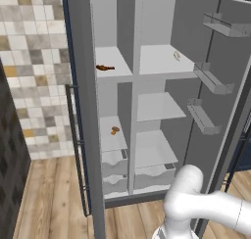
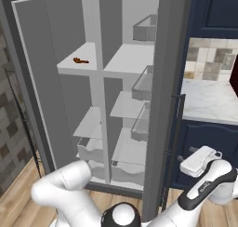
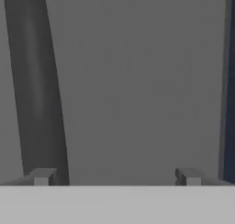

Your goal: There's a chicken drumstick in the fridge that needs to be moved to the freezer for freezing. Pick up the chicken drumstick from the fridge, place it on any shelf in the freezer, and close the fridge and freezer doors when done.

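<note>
Both doors open, drumstick on upper freezer shelf.
Left base: drumstick (image 1: 105,67) on shelf (image 1: 112,61), orange lump (image 1: 114,130) lower down. Right base: drumstick (image 2: 80,60) far left in freezer (image 2: 81,82). Hand: gripper (image 3: 114,177) wide open, empty, facing grey door (image 3: 137,81).

The fridge door (image 1: 215,110) is cut off at the right edge of the left base view. A small pale item (image 1: 176,55) on a fridge shelf cannot be identified.
</note>
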Available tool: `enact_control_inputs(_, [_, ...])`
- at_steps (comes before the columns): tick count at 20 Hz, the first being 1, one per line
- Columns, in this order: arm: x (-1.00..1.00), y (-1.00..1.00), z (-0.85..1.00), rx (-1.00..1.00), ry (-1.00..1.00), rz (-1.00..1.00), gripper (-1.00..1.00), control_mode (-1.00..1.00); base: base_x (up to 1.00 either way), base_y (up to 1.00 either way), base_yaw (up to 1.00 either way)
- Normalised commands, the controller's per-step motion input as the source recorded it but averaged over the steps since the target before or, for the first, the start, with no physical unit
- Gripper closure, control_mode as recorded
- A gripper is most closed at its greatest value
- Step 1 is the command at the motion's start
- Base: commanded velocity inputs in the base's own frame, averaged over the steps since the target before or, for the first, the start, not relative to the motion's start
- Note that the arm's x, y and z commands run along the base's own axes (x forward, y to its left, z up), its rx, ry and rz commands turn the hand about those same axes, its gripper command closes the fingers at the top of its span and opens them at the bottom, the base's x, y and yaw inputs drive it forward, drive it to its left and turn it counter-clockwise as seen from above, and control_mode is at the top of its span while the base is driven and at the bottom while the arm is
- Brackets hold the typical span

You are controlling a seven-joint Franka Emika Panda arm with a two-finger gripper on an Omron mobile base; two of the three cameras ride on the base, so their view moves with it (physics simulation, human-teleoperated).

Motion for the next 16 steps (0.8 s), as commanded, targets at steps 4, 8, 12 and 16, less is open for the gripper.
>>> enact_control_inputs(4, [0.53,0.0,-0.35,0.02,0.0,0.0,-1.0,-1.0,0.0,0.0,0.0])
enact_control_inputs(8, [0.04,0.2,-0.28,0.03,0.0,0.14,-1.0,-1.0,0.0,0.0,0.0])
enact_control_inputs(12, [0.11,0.54,-0.24,0.0,-0.03,0.17,-1.0,-1.0,0.0,0.0,0.0])
enact_control_inputs(16, [0.18,0.61,-0.06,0.0,-0.01,0.12,-1.0,-1.0,0.0,0.0,0.0])
